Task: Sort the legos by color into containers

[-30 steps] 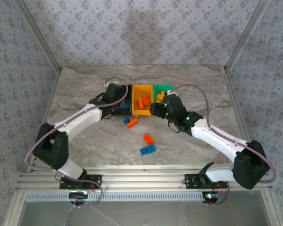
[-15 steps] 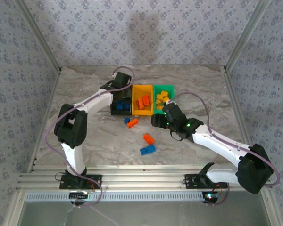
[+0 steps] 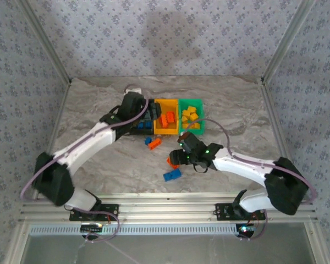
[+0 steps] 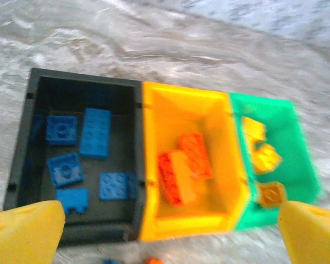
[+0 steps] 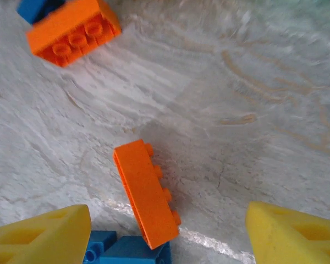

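Grey marbled tabletop [image 3: 236, 104], patterned wall [image 3: 170, 38] (small floral print), aluminium frame rail [image 3: 170, 209]

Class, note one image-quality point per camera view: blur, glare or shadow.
Top external view: sharp, a soft shadow on the back wall. Left wrist view: the bins look slightly smeared. Right wrist view: the orange brick is crisp, the table behind it streaked, with a glare line near the brick.

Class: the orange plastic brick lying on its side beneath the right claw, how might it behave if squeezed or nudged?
The orange plastic brick looks rigid, so it probably won't deform when squeezed. It rests on a narrow side, studs facing sideways, so a nudge may tip it flat. Small and on a smooth table, it likely slides easily.
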